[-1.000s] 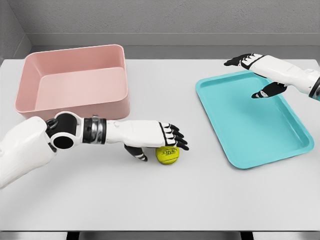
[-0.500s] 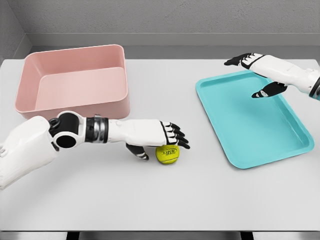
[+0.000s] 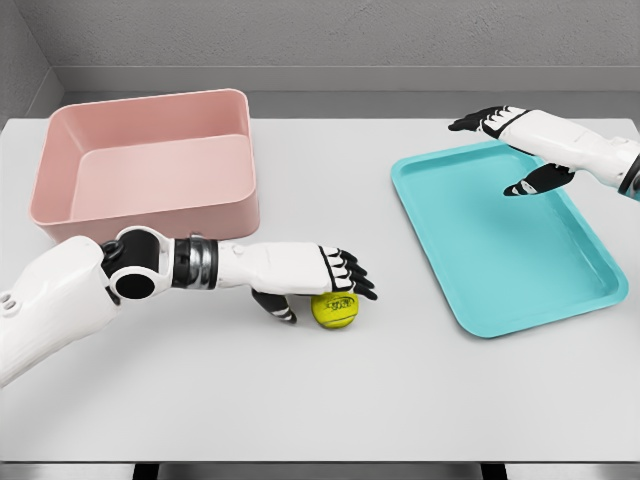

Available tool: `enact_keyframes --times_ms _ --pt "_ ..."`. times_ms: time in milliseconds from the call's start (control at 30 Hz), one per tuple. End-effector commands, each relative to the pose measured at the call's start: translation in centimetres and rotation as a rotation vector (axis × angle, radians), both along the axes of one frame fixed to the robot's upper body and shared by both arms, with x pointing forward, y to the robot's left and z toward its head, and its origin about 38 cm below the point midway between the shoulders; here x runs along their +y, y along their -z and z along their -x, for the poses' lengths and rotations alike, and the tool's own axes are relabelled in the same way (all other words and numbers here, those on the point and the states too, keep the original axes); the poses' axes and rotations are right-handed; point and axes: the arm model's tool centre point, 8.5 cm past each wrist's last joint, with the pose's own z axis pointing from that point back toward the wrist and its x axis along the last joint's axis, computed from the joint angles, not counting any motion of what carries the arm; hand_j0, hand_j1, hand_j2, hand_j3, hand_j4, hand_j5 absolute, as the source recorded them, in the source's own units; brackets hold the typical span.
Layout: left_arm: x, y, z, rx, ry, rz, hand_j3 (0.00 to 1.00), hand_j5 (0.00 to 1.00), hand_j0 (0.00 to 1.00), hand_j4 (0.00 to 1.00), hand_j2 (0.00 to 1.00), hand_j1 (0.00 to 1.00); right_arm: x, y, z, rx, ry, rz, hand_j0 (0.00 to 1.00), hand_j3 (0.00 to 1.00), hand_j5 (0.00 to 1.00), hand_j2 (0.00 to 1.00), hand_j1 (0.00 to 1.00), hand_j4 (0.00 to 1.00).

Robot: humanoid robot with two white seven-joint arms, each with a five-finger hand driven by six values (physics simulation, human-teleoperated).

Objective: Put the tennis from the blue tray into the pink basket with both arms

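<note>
Ball: tennis ball [image 3: 335, 310] on tabletop [image 3: 330, 400], between pink basket [image 3: 150, 165] and blue tray [image 3: 505, 235]; outside both.
Left robot hand [image 3: 320, 282]: directly over ball, fingers spread past its top, thumb down at ball's left; not clearly gripping.
Right robot hand [image 3: 512, 150]: open, over tray's far edge, well apart from ball.
Nearer: left, by far.
Basket: far-left of ball.
Ball axis: none, round.
</note>
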Motion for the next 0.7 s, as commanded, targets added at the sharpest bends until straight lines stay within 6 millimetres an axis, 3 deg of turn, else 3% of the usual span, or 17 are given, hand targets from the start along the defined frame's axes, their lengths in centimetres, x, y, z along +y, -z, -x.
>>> enact_keyframes --times_ms 0,333,667 --pt "0.02 -0.05 -0.05 0.004 -0.004 0.005 1.00 1.00 1.00 1.00 1.00 1.00 -0.05 -0.10 -0.01 0.000 0.003 -0.007 1.00 1.00 1.00 1.00 1.00 1.00" --pt "0.15 0.02 0.08 0.006 -0.003 0.001 0.66 0.66 0.66 0.66 0.66 0.66 -0.05 -0.10 -0.01 0.000 0.003 -0.007 1.00 1.00 1.00 1.00 1.00 1.00" --pt "0.40 0.23 0.31 0.011 -0.005 0.002 0.62 0.62 0.62 0.62 0.62 0.62 -0.22 -0.28 0.04 -0.003 0.004 -0.003 1.00 1.00 1.00 1.00 1.00 1.00"
